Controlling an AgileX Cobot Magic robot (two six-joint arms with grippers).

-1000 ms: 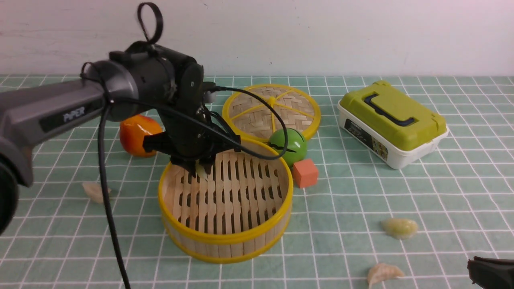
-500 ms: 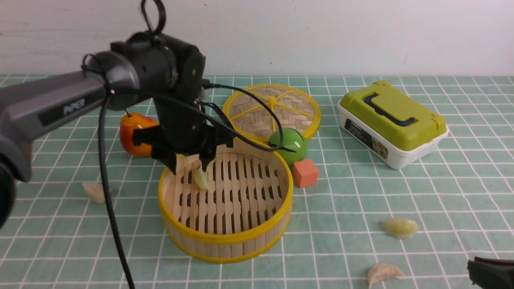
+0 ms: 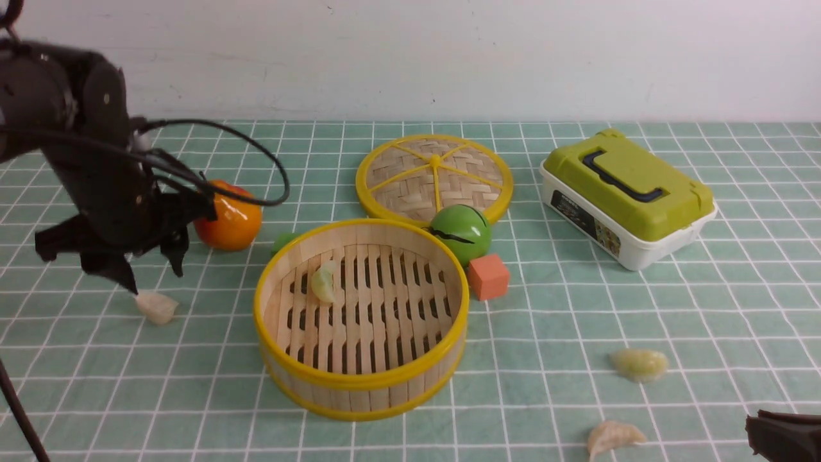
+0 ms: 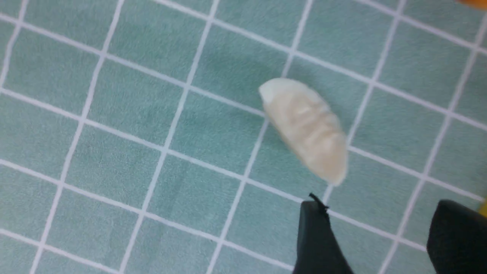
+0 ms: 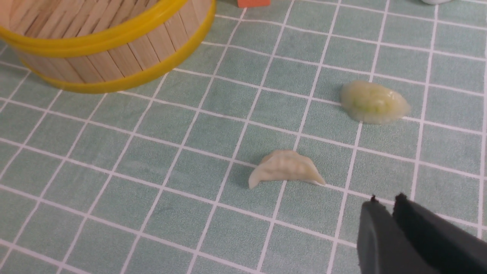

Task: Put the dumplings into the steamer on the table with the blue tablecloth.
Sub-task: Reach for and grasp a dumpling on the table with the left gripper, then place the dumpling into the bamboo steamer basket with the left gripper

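Steamer (image 3: 359, 384) upright on cloth (image 3: 705, 301), open-topped, slatted floor in view. Inside dumpling (image 3: 324, 284), pale yellow-green, lies on the slats near the steamer's far-left wall. Left dumpling (image 3: 156, 307), whitish, lies on the cloth well left of the steamer. Left gripper (image 3: 156, 277) hangs directly above it, jaws spread wide with nothing between them; in the left wrist view one dark fingertip (image 4: 317, 228) shows close beside that dumpling and clear of it. Green dumpling (image 3: 638, 364) lies on the cloth well right of the steamer. Pale dumpling (image 3: 614, 436) is also right of the steamer, nearer the robot, apart from the green one. Right gripper (image 5: 386, 198) sits well above the cloth near the pale dumpling, on the side away from the steamer, jaws drawn almost together with only a thin slit, gripping nothing. Lid (image 3: 434, 173) lies flat behind the steamer. Green fruit (image 3: 460, 230) stands at the steamer's far-right rim, in front of the lid's edge. Cube (image 3: 487, 276) is just right of the steamer, near the fruit. Orange fruit (image 3: 229, 215) is off the steamer's far-left side. Box (image 3: 625, 192) is well to the far right.
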